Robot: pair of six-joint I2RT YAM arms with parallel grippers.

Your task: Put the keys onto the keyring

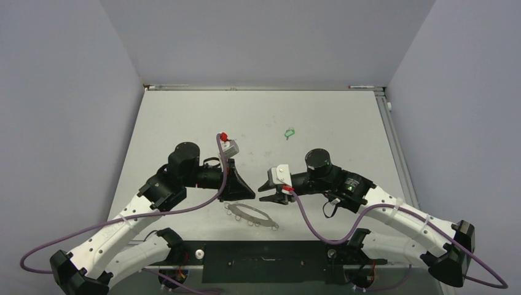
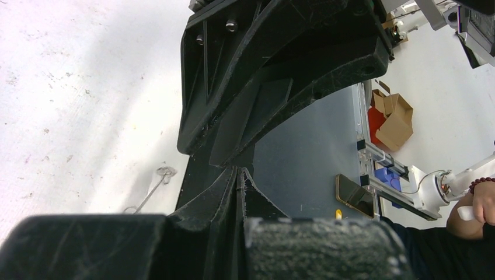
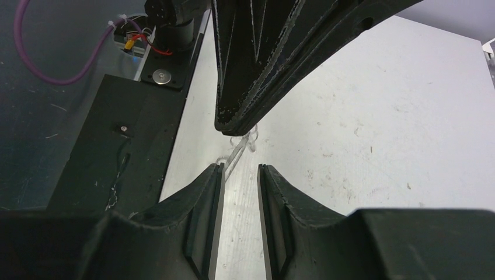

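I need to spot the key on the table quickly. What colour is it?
Bright green. The key shows best in the top external view.

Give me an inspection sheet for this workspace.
Surface: pale table, scuffed.
Job's things: green key lies far centre, off the keyring, which is near the front edge.
Clutter: phone on the dark surface at the front.
Grippers: left claw shut, tip high above the table, grip unclear; right claw open, empty.
Cables: purple cables loop from each wrist.
Surroundings: grey walls; cardboard box and a person's hand beyond the table.
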